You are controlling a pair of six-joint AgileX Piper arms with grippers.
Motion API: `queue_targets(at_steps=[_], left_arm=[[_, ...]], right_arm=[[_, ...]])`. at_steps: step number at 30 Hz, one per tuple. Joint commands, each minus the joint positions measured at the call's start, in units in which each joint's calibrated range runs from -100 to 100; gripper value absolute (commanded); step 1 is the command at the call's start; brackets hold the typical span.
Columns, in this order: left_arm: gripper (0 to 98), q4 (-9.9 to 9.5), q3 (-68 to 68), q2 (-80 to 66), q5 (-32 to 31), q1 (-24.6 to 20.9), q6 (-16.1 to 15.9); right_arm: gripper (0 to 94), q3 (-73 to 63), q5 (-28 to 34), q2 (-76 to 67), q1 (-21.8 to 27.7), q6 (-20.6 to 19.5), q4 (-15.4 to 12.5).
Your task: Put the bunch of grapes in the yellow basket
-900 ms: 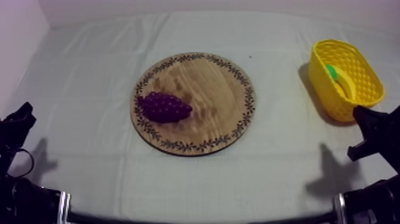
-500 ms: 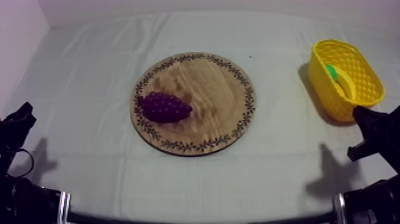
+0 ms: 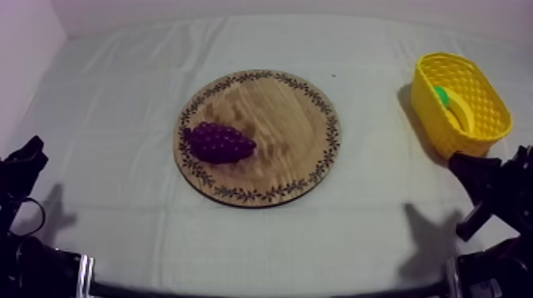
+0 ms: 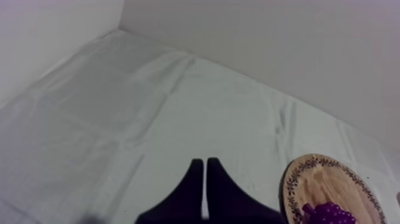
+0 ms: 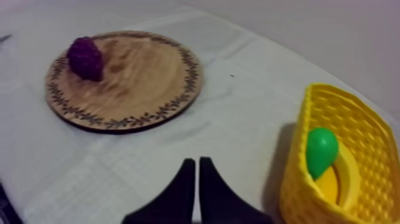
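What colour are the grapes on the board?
The grapes are dark purple, clearest in the right wrist view.

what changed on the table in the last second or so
The right gripper, shut on nothing, shifted a little inward over the table. The bunch of grapes stayed on the wooden board; the yellow basket and left gripper did not move.

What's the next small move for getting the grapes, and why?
Probably open the right gripper and reach toward the bunch of grapes: it is shut on nothing, the grapes sit untouched on the wooden board, and the yellow basket stands on that arm's side.
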Motion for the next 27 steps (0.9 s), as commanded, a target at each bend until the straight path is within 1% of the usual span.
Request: queue_targets(at_steps=[1,4,10,14,18,21,27], left_arm=[[0.0,0.01,-0.04,0.02,-0.01,0.02,-0.01],[0.0,0.01,-0.04,0.02,-0.01,0.02,-0.01],[0.0,0.01,-0.04,0.02,-0.01,0.02,-0.01],[0.0,0.01,-0.04,0.02,-0.01,0.02,-0.01],[0.0,0.01,-0.04,0.02,-0.01,0.02,-0.01],[0.0,0.01,-0.04,0.02,-0.01,0.02,-0.01],[0.0,0.01,-0.04,0.02,-0.01,0.02,-0.01]], right_arm=[[0.4,-0.18,1.03,0.05,-1.89,1.28,0.07],[0.4,-1.04,2.36,0.05,-2.31,2.16,0.37],[0.5,-5.72,3.72,3.57,-2.64,0.23,1.97],[0.5,-13.03,4.24,10.13,-3.58,-1.09,2.69],[0.5,-22.96,5.61,18.01,-4.27,0.45,2.16],[0.5,-31.92,9.02,25.2,-4.83,1.25,1.97],[0.5,-51.76,21.08,40.91,-7.89,2.93,2.63]])
